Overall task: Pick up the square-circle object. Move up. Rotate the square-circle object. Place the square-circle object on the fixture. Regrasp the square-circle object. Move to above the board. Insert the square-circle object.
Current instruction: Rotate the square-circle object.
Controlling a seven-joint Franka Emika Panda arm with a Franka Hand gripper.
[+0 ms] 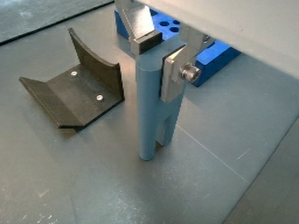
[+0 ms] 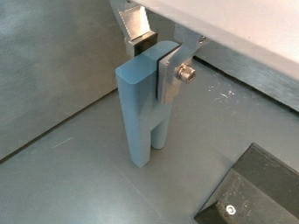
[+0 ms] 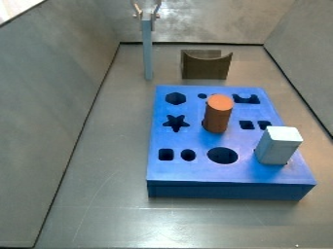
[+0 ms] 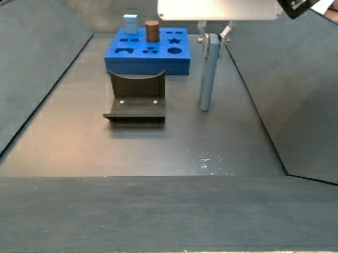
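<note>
While no writing reads anywhere, we log gripper (image 1: 156,54) clamped on upright square-circle object (image 1: 152,105) | fixture (image 1: 75,88) beside — board (image 3: 224,136) apart.

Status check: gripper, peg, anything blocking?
Gripper shut on the square-circle object near its top. Peg upright, lower end at the floor, beside the fixture, not on it. Nothing in the way.

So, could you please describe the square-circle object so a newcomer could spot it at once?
Find the blue board; beyond it, beside the dark fixture, the gripper grips the top of the square-circle object. It is the slim, upright pale blue-grey peg, unlike the stout cube or orange cylinder.
</note>
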